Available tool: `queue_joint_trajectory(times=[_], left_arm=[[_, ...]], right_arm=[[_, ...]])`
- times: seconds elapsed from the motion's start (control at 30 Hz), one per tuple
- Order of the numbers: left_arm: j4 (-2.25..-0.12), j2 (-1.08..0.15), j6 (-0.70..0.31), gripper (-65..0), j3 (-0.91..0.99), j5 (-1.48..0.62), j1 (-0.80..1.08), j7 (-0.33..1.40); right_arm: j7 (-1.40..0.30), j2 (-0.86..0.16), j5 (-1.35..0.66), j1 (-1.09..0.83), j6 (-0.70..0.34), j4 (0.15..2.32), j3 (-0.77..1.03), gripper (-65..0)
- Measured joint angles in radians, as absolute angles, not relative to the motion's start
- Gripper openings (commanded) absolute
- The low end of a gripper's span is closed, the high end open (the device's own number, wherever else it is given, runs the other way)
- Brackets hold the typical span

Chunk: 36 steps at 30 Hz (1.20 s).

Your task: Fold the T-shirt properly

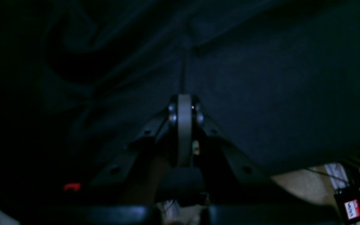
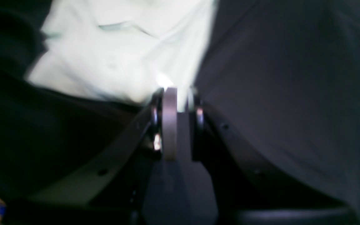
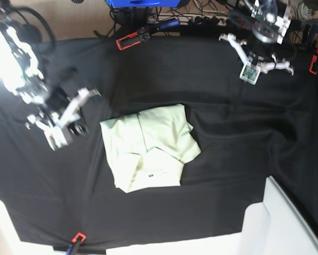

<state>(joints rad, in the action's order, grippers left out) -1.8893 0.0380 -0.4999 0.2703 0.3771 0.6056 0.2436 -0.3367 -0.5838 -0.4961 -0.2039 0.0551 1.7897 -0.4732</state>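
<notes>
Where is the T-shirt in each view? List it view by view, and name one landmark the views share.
Left wrist: not in it; only the black table cloth shows.
Right wrist: T-shirt fills the upper left, just ahead of the right claw.
Base: T-shirt lies folded at centre.
Shared landmark: the black table cloth.

Surface draped in wrinkled black cloth (image 3: 228, 138). Folded pale mint-green cotton T-shirt (image 3: 148, 146) lies flat on it, between both grippers, nearer the right gripper (image 3: 55, 139).

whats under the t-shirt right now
The T-shirt lies folded on the black table cloth, which shows all around it. Anything beneath the shirt itself is covered.
</notes>
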Motion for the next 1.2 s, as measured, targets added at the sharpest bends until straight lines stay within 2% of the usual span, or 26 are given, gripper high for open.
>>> queue_joint_trajectory(times=[0.07, 0.17, 0.3, 0.57, 0.7, 0.83, 0.93, 1.03, 1.1, 1.2], left_arm=[[-1.804, 0.010, -0.498, -65.0, 0.290, 0.381, 0.620, 0.110], [-1.716, -0.034, -0.491, -65.0, 0.323, 0.415, 0.680, -0.052], [-1.683, -0.033, -0.502, -65.0, 0.386, 0.417, 0.778, -0.176], [-1.556, -0.041, -0.498, -65.0, 0.406, 0.427, 0.925, -0.267], [-1.444, -0.050, -0.493, -65.0, 0.405, 0.419, 0.918, -0.272], [-1.261, -0.070, -0.493, -65.0, 0.387, 0.421, 0.871, -0.262], [-1.044, -0.118, -0.496, -65.0, 0.336, 0.428, 0.766, -0.258], [-0.739, -0.157, -0.472, -65.0, 0.290, 0.411, 0.584, -0.144], [-0.503, -0.175, -0.476, -65.0, 0.249, 0.411, 0.449, -0.060], [-0.211, -0.179, -0.474, -65.0, 0.121, 0.409, 0.276, -0.028]], right_arm=[[-0.192, -0.628, -0.490, -0.295, 0.028, 1.794, -0.454, -58.6], [-0.050, -0.661, -0.361, -0.443, 0.028, 1.799, -0.415, -58.6], [0.035, -0.656, -0.175, -0.665, 0.031, 1.869, -0.355, -58.6], [0.017, -0.561, -0.155, -0.944, 0.036, 1.905, -0.316, -58.6], [-0.110, -0.475, -0.155, -0.994, 0.025, 1.905, -0.325, -58.6], [-0.274, -0.366, -0.156, -0.967, 0.024, 1.856, -0.325, -58.6], [-0.450, -0.290, -0.157, -0.860, 0.028, 1.641, -0.326, -58.5], [-0.547, -0.197, -0.151, -0.644, 0.031, 1.226, -0.319, -58.2], [-0.496, -0.143, -0.159, -0.469, 0.017, 0.873, -0.327, -58.2], [-0.225, -0.096, -0.157, -0.236, 0.017, 0.362, -0.327, -58.0]])
